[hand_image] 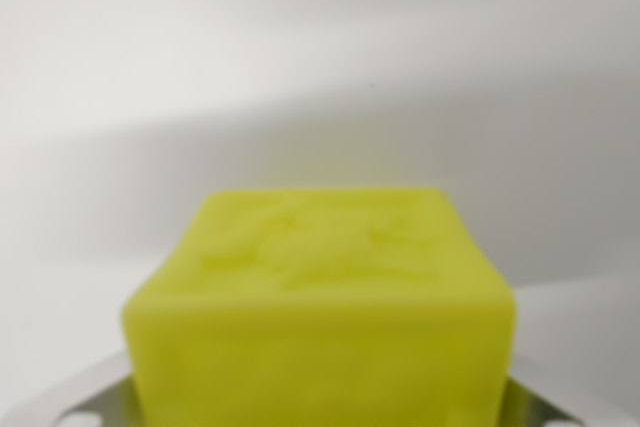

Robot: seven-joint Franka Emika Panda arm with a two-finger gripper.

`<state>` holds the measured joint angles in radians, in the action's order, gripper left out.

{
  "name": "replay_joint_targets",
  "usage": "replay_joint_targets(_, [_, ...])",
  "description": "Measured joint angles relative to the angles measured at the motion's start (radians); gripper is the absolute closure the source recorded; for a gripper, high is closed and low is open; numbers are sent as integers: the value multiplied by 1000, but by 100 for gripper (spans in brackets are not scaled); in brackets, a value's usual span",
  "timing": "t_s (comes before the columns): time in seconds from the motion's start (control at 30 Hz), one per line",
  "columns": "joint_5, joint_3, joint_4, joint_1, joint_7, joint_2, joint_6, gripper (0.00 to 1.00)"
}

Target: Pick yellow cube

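The yellow cube (320, 297) fills the lower middle of the wrist view, very close and slightly blurred, with a dimpled top face. My gripper (320, 409) has it between its jaws. One metal finger (70, 397) shows at the lower left corner and the other finger (565, 402) at the lower right, each pressed against a side of the cube. The gripper is shut on the cube. The cube's bottom edge and the fingertips are cut off by the frame.
Behind the cube lies only a plain white-grey surface (320, 67) with a soft shadow band across it. No other objects or edges show.
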<state>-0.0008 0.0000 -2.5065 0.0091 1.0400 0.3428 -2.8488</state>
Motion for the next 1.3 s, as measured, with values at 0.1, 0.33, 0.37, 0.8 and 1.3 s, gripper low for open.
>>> replay_joint_targets(0.1, [0,0,-3,0,0,-15,12,100])
replay_joint_targets(0.33, [0,0,-10,0,0,-50,40,100])
replay_joint_targets(0.37, [0,0,-10,0,0,-55,44,100])
replay_joint_targets(0.8, [0,0,-19,0,0,-117,99,100])
replay_joint_targets(1.3, [0,0,-24,0,0,-188,164,100])
